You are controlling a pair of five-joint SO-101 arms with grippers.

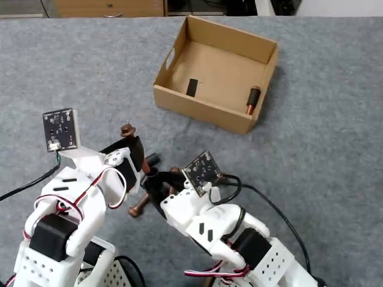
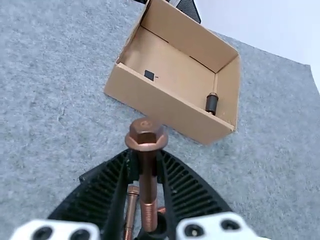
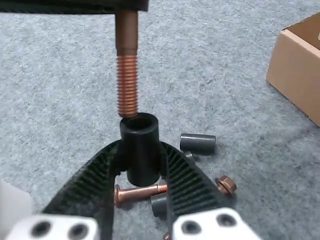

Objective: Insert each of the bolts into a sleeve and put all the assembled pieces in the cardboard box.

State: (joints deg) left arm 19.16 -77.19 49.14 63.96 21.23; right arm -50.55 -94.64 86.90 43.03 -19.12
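A: Copper bolt [image 3: 127,65], threads down, tip right at the mouth of the black sleeve [image 3: 140,147]. Why?
B: To line up their axes. The left gripper [image 2: 145,156] has its fingers clamped on the shank; the right gripper [image 3: 141,150] clamps the sleeve upright.
A: The cardboard box [image 1: 200,107]?
B: At one o'clock of both, with an assembled piece [image 1: 254,100] in its four o'clock corner. A loose bolt [image 3: 140,191] and a loose sleeve [image 3: 198,143] lie below.

A coarse grey felt-like table covering [image 1: 335,149] is spread across the frame; a light wooden drawer front [image 1: 108,7] is seen along the upper left edge, a white surface [image 1: 341,6] at upper right.
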